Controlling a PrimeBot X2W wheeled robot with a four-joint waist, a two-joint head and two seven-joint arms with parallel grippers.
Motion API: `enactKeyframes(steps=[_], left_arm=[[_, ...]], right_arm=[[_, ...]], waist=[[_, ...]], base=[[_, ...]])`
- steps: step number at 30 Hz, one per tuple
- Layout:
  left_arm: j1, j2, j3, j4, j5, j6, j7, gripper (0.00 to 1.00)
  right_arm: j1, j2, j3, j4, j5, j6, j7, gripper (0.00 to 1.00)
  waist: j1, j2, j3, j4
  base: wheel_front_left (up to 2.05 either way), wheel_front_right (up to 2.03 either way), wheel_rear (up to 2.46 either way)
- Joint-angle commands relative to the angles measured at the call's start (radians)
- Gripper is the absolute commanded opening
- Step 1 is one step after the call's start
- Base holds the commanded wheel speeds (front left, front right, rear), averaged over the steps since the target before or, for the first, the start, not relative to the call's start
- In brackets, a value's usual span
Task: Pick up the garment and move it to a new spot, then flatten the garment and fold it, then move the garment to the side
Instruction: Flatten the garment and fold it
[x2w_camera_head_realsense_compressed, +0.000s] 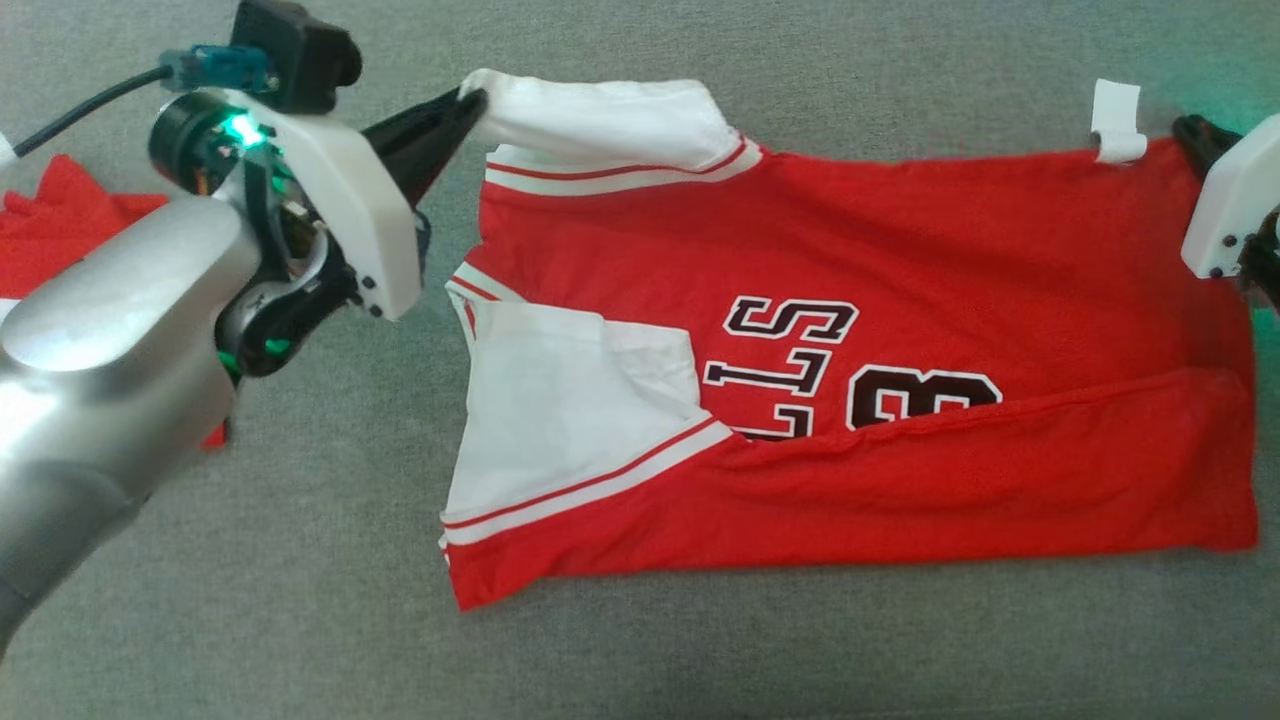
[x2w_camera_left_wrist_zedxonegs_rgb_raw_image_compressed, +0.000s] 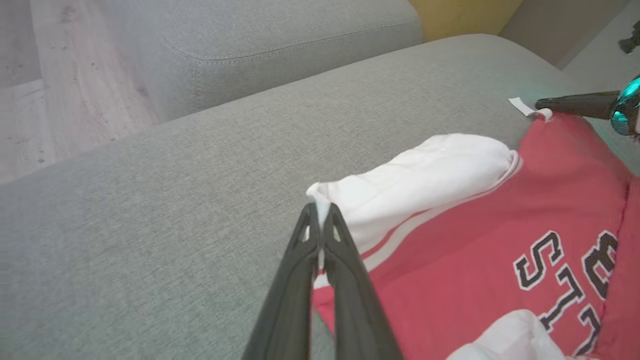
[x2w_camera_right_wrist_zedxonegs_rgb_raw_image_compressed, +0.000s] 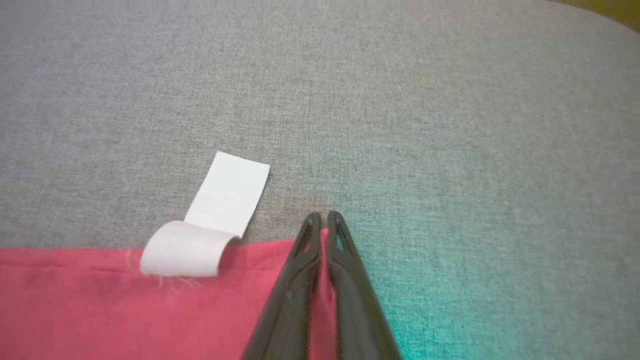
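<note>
The garment is a red jersey with white sleeves and dark lettering, lying sideways on the grey cushion, its near long edge folded over. My left gripper is shut on the tip of the far white sleeve, pinched between the fingertips. At the hem's far corner my right gripper is shut on the red cloth, beside a curled white label. That same gripper sits at the head view's right edge, mostly hidden.
The grey sofa cushion spreads all round the jersey. Another red cloth lies at the left, partly behind my left forearm. In the left wrist view, a second cushion and wooden floor lie beyond the cushion's edge.
</note>
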Motion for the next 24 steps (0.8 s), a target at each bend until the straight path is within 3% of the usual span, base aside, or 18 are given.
enactKeyframes(steps=[1,11,24], left_arm=[[-0.055,0.04,0.053,-0.006,0.015,0.007,-0.011,0.0],[-0.122,0.043,0.072,0.114,0.068,0.009,-0.075,0.0],[-0.303,-0.048,0.081,0.354,0.157,-0.015,-0.199,0.0]], right_arm=[[0.001,-0.028,0.012,-0.009,0.007,0.007,-0.012,0.0],[-0.087,-0.036,0.067,-0.04,0.025,0.007,-0.188,0.0],[-0.25,0.008,0.132,0.02,0.005,0.007,-0.405,0.0]], waist=[[-0.0001,0.0,-0.001,-0.001],[-0.0001,0.0,0.013,-0.029],[-0.0001,0.0,0.05,-0.059]], base=[[0.0,0.0,0.0],[0.0,0.0,0.0],[0.0,0.0,0.0]])
